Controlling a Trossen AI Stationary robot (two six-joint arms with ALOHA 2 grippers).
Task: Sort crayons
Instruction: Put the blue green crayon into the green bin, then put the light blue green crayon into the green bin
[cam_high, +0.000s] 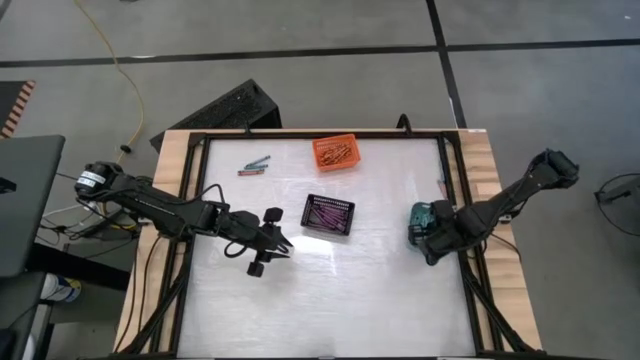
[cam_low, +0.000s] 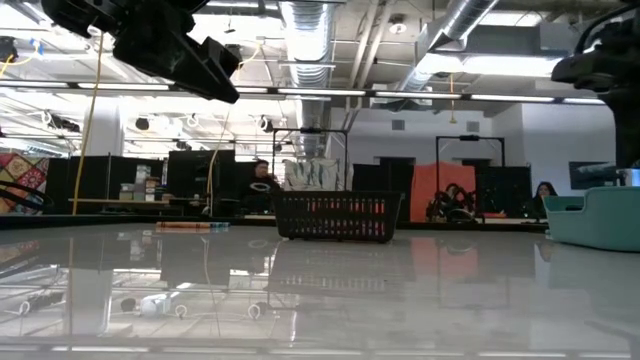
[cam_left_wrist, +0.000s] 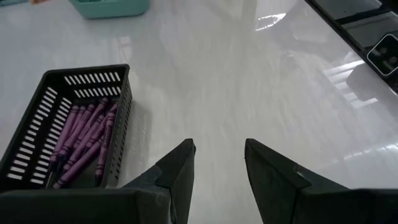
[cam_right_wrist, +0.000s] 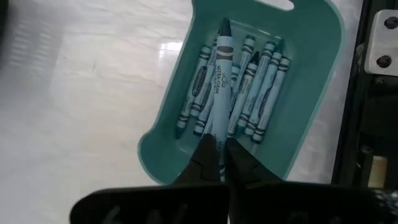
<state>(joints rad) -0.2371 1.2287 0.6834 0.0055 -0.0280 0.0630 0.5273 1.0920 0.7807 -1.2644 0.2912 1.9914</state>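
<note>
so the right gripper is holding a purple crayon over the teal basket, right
Not purple. The right wrist view shows the right gripper shut on a teal-blue crayon, held over the teal basket, which already has other teal-blue crayons in it.

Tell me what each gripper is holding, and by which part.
The right gripper pinches a teal crayon by its lower end, above the teal basket. The left gripper holds nothing.

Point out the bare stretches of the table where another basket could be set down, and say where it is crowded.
The near half of the glossy white table is bare, below the open left hand and the black mesh basket of purple crayons. The strip between that basket and the teal plastic basket is also free. It is crowded at the teal basket, where the right hand grips a teal crayon.
</note>
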